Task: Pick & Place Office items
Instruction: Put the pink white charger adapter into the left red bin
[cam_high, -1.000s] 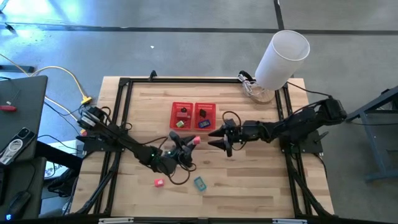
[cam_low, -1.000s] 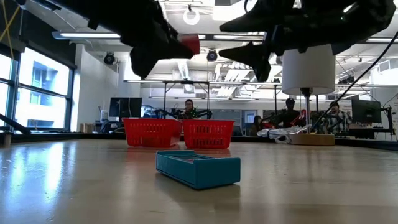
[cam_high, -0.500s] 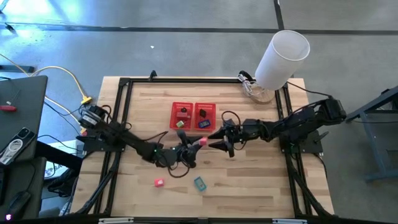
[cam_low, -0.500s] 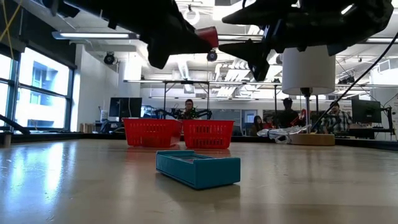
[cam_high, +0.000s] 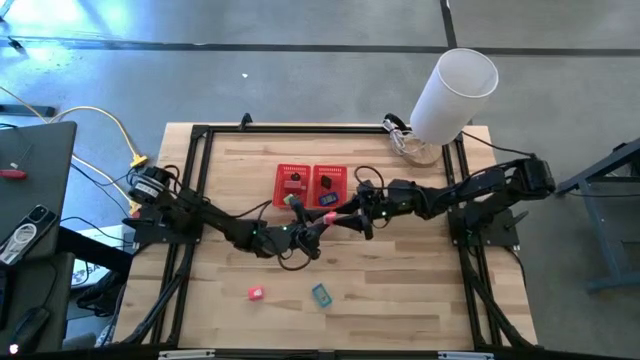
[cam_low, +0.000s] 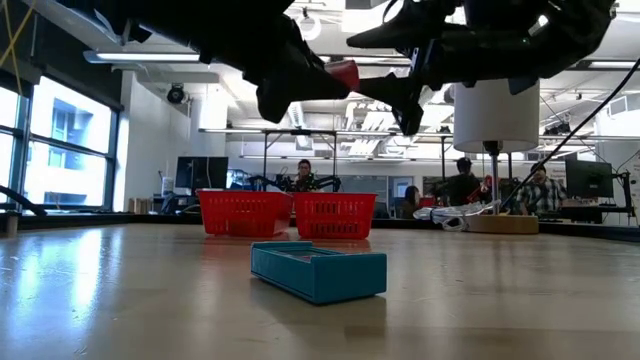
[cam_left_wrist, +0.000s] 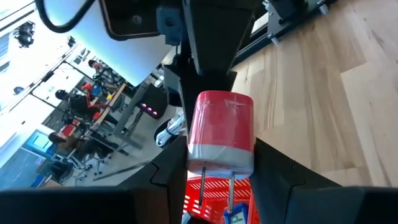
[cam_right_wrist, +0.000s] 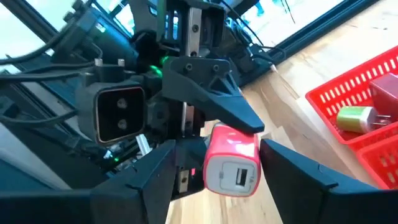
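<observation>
Red-pink charger (cam_left_wrist: 221, 138) clamped in left gripper (cam_high: 322, 222), between the spread fingers of right gripper (cam_high: 345, 217), above table.

One camera looks straight down on the whole pale wooden bench (cam_high: 400, 290). Another sits at bench-top level, facing the room. Each wrist camera peers closely (from opposite sides) at the same red-pink plug-in charger block (cam_left_wrist: 221, 132), centre frame.

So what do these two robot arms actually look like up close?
Both are dark, near-black jointed arms. The left arm carries a small green light near its wrist, and black cables loop beside each wrist. Each end effector, left and right, ends in two angular, wedge-shaped black fingers. A boxy camera with two lenses sits on the left wrist.
</observation>
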